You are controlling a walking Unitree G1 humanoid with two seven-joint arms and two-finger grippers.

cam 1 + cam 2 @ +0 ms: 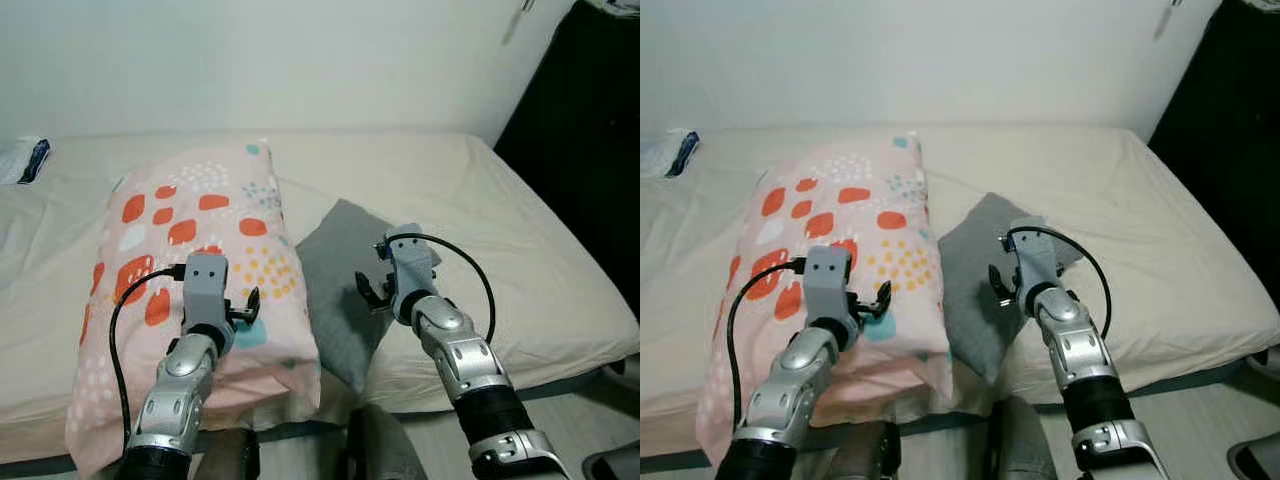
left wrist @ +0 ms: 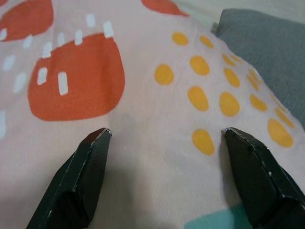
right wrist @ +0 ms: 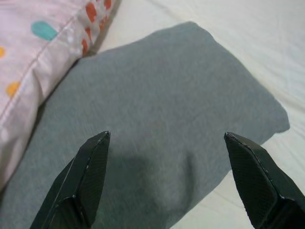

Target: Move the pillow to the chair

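Nothing is moved yet: the patterned pillow (image 1: pixel 190 270) lies on the bed (image 1: pixel 540 270) with the grey pillow (image 1: pixel 345 290) at its 3 o'clock, while left gripper (image 2: pixel 164 138) and right gripper (image 3: pixel 167 143) hover spread, holding nothing, no chair reached

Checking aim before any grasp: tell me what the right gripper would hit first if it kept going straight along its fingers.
Most likely the grey pillow: the right gripper, open, points onto its top, beside the patterned pillow.
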